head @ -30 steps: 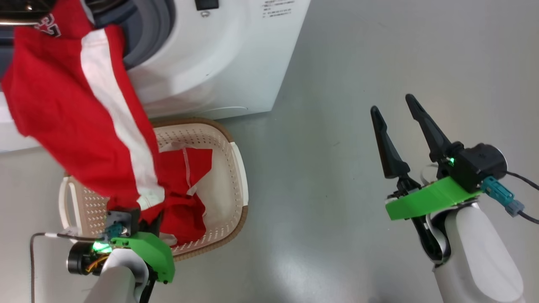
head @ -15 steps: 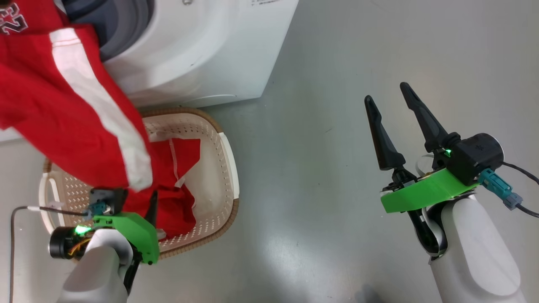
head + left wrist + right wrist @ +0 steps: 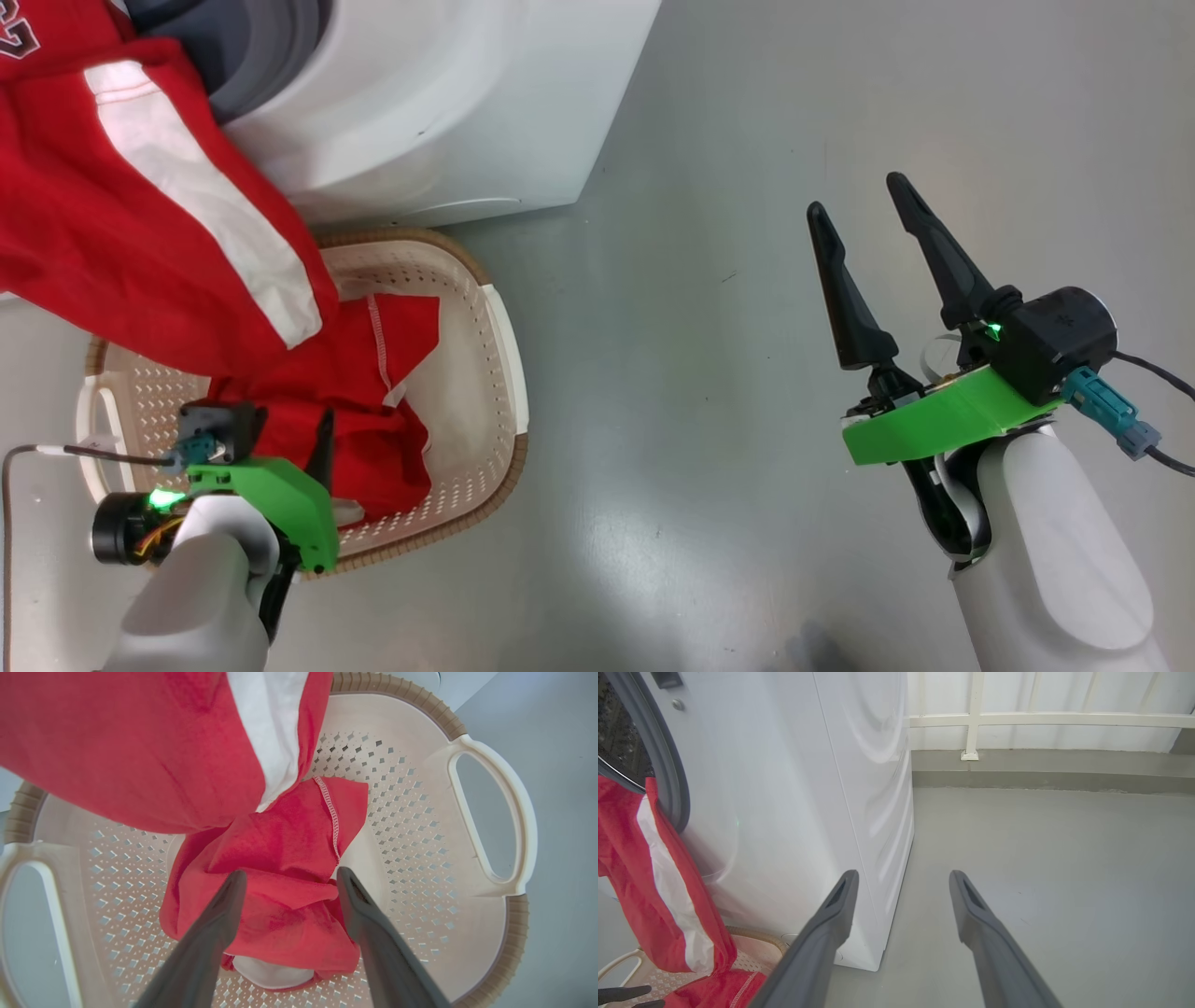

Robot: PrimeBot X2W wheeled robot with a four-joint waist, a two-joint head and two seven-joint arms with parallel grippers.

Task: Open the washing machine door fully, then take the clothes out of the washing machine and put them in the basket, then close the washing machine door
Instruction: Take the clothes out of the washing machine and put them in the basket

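A red garment [image 3: 140,233] with a white stripe and white numerals hangs from the washing machine's [image 3: 448,103] grey-gasketed opening down into the basket [image 3: 509,373]. Its lower end hangs above more of the red clothes [image 3: 280,877] bunched on the basket's perforated floor. My left gripper [image 3: 290,873] stands open just above that bundle, one finger on each side, pinching nothing. My right gripper [image 3: 857,194] is open and empty over bare floor to the right of the machine, also seen as the right gripper [image 3: 903,873]. The washing machine door is out of view.
The basket sits on the grey floor [image 3: 709,373] right against the machine's front. Open floor stretches to the right of the machine. A low curb with a white railing [image 3: 971,732] runs along the far side.
My left gripper has opened and let go of the red fabric, which now hangs over the basket. The head camera has shifted a little. The right gripper stays open.
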